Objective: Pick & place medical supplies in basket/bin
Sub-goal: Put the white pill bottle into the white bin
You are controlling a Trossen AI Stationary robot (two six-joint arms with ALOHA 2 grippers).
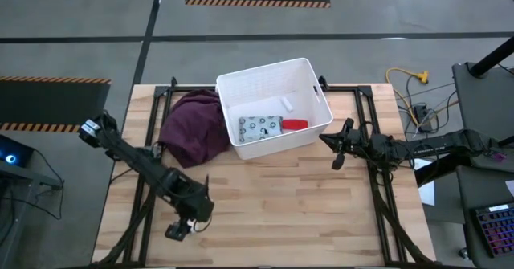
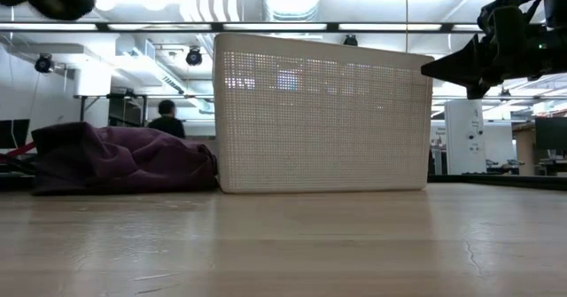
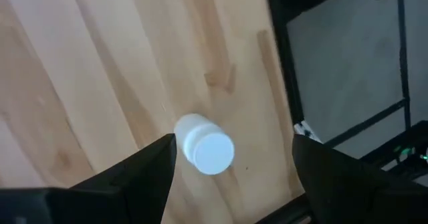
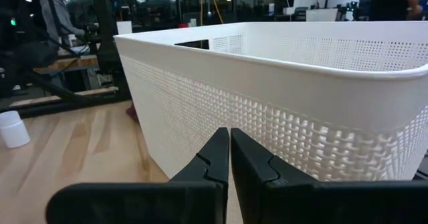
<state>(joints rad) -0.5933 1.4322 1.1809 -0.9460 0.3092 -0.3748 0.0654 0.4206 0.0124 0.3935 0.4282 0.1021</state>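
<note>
My left pincer [image 3: 231, 158] hangs over the near-left part of the counter [image 1: 281, 213], fingers spread wide, holding nothing. White cylinder [image 3: 204, 144] stands upright on the wood between the fingers, one flat end facing my wrist camera, close to the counter's near edge

Right pincer [image 4: 229, 147] waits by the bin [image 1: 273, 80] at its right wall, fingers pressed together, empty

In the bin: spotted packet [image 1: 259, 126], red piece [image 1: 295, 124], small white piece [image 1: 287, 103] already lying on the floor. Maroon cloth [image 1: 193, 127] heaped against the bin's left side

Cylinder looks light, rigid, smooth plastic; my guess is it tips at a nudge and could slip. Best hold: across the curved body at mid-length, fingers square to its axis, closing gently
</note>
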